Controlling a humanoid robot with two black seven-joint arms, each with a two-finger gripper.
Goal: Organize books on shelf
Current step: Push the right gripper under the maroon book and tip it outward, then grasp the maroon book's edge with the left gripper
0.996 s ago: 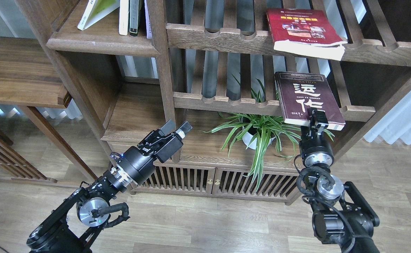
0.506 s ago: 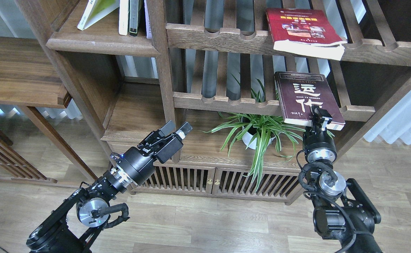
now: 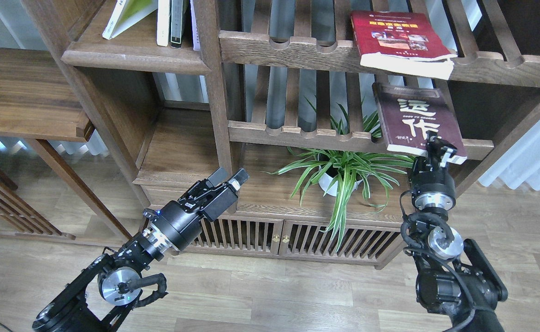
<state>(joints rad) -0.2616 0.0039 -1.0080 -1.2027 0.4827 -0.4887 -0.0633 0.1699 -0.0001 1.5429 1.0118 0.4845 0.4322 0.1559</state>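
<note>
The maroon book (image 3: 415, 121) was held at its lower corner by the right gripper (image 3: 438, 148), clamped on it, tilted over the lower slatted rack (image 3: 297, 134). The red book (image 3: 401, 39) was laid on the upper slatted rack (image 3: 293, 50), overhanging the front rail. The yellow-green book (image 3: 127, 16) was leaned on the solid shelf (image 3: 136, 57) beside upright books (image 3: 170, 20). The left gripper (image 3: 230, 179) was seen parted and empty, well apart, low left. A potted plant (image 3: 339, 173) was seen below the racks.
</note>
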